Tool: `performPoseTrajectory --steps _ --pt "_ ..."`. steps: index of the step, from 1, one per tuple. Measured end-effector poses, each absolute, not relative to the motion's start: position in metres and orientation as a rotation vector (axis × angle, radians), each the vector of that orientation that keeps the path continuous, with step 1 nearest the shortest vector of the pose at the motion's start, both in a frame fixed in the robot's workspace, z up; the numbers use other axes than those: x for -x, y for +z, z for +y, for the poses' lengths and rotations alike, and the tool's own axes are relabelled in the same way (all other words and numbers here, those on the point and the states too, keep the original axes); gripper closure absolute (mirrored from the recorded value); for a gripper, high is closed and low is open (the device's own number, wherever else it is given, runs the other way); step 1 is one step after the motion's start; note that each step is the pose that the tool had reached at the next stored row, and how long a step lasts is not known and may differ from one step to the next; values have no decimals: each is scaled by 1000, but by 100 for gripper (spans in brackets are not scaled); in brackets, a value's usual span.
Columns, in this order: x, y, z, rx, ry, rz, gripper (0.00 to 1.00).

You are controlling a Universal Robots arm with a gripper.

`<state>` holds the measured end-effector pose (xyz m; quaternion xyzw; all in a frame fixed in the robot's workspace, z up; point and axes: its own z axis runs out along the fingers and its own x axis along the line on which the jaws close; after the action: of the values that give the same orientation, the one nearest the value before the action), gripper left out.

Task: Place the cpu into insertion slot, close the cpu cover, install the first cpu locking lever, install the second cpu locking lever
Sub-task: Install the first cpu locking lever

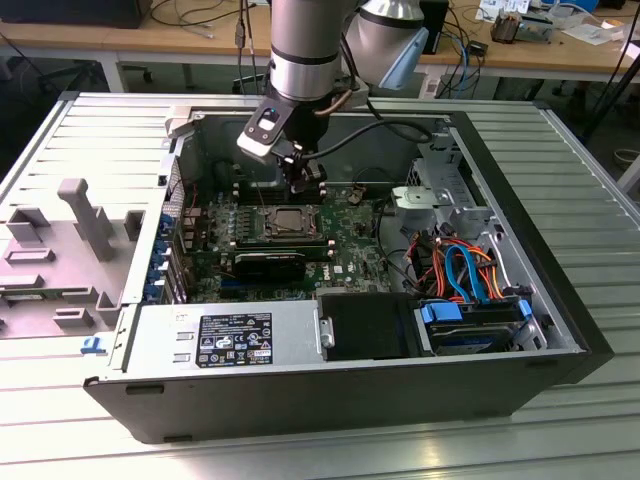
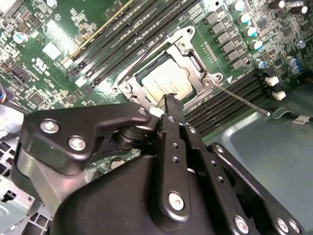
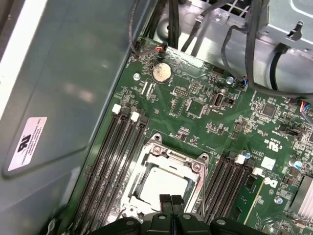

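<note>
The cpu (image 2: 166,82) sat in the insertion slot (image 1: 290,222), with the gripper (image 3: 171,201) just above it, its fingers pressed together.

Nearest, in both wrist views, the black fingertips (image 2: 170,103) hung over one edge of the slot. Beneath them the chip showed a flat, dull silver square top, pale under the light. The cpu cover (image 3: 168,157) framed it on every side and lay flat around it. From one corner of the slot a thin silver lever (image 2: 240,101) ran out across the black memory slots (image 2: 220,105). Farther from the slot, a coin cell (image 3: 162,72) sat on the green board (image 3: 195,93).
</note>
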<state>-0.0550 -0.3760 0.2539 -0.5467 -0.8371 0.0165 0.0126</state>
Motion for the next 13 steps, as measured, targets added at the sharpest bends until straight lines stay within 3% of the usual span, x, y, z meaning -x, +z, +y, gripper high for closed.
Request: performPoseTrajectory --steps 13 --pt "55 254 -376 1581 53 -2687 89"
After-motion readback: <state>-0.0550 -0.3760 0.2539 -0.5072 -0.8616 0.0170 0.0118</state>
